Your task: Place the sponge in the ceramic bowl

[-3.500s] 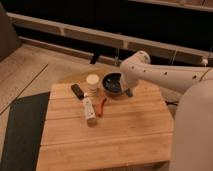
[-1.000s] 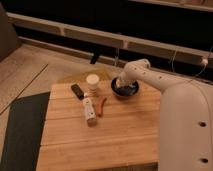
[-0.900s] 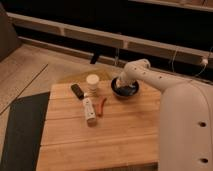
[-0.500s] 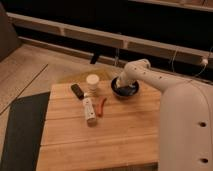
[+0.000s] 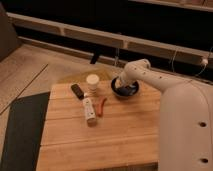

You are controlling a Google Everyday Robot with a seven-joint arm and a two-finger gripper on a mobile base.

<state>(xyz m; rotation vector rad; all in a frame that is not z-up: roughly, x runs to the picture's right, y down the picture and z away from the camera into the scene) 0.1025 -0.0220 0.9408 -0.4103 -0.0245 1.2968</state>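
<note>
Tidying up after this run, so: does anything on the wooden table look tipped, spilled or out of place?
Only the white bottle-like object lies on its side near the middle of the table; the white cup stands upright. No spill or damage shows. The tool is down at the ceramic bowl, which sits level.

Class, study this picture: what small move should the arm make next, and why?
Probably lift the gripper straight up. It sits down in the ceramic bowl, no sponge shows on the table, and the white cup stands close beside it.
</note>
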